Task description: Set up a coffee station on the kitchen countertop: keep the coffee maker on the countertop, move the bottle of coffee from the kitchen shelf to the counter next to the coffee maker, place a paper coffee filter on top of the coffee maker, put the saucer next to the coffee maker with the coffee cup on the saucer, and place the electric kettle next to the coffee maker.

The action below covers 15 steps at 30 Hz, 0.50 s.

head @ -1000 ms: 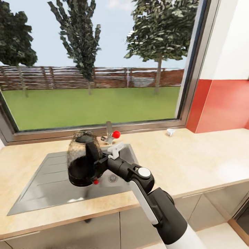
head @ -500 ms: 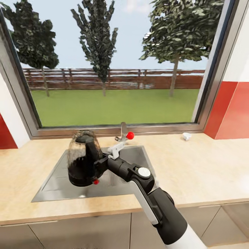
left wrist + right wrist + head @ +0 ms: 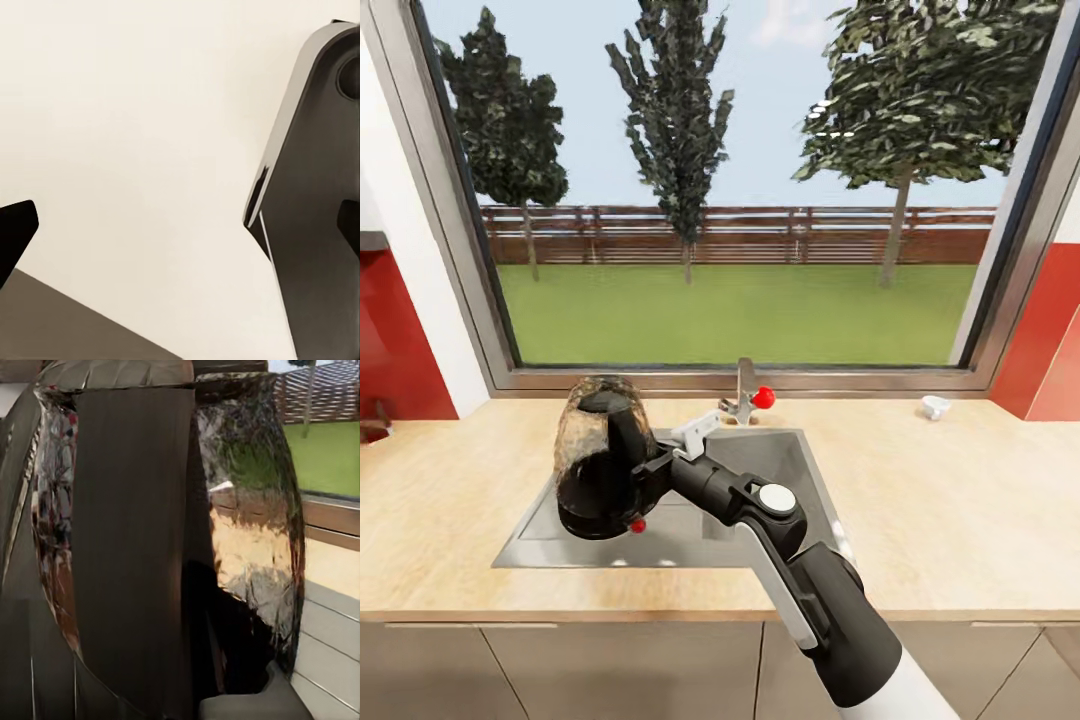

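The electric kettle [image 3: 595,460], rounded clear glass with a black handle and base and a red dot, hangs above the steel sink [image 3: 780,470]. My right gripper [image 3: 648,474] is shut on its black handle. Up close in the right wrist view, the kettle [image 3: 247,532] shows its glass wall beside the broad black handle. The light wood kitchen countertop [image 3: 960,520] runs under the window. A tiny white coffee cup [image 3: 933,405] stands far right by the window frame. My left gripper [image 3: 180,229] is open, its black fingertips [image 3: 15,229] wide apart over a pale surface.
A faucet with a red knob [image 3: 762,397] rises behind the sink. A small dark object [image 3: 372,422] sits at the counter's far left edge, too cut off to identify. Red wall panels flank the window. Grey cabinet fronts [image 3: 610,670] run below the countertop.
The camera has swung left, so sink, faucet and cup sit further right in the picture. The kettle stays held in the same place in front of the camera.
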{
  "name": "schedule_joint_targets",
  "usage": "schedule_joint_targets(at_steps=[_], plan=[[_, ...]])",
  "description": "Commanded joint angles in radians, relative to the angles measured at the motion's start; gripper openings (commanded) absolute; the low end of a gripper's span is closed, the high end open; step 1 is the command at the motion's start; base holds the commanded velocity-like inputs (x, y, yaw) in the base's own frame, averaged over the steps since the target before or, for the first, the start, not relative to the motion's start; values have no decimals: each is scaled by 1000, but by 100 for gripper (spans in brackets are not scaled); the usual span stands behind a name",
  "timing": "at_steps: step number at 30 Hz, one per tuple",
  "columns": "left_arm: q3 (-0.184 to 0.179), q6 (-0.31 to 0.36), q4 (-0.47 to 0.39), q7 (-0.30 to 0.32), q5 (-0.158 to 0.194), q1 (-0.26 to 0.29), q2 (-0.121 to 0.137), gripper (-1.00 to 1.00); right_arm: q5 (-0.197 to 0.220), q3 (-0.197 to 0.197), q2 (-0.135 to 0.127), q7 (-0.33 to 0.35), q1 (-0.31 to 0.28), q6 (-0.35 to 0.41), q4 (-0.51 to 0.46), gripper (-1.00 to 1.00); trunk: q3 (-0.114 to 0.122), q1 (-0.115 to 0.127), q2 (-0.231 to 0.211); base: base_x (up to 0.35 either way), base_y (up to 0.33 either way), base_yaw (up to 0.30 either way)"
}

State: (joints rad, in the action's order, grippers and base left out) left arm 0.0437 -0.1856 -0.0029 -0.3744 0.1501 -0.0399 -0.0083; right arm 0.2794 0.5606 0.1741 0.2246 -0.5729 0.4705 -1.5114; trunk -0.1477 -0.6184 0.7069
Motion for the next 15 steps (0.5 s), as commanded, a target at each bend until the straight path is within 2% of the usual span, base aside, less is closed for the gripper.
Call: schedule_joint_targets(at_steps=[1, 15], plan=[[4, -6, 0, 0, 6, 0, -1, 100, 7, -1, 0, 1, -1, 6, -1, -100, 0, 0, 1, 0, 0, 118], [7, -6, 0, 0, 7, 0, -2, 100, 7, -1, 0, 1, -1, 6, 1, -100, 21, 0, 1, 0, 0, 117]])
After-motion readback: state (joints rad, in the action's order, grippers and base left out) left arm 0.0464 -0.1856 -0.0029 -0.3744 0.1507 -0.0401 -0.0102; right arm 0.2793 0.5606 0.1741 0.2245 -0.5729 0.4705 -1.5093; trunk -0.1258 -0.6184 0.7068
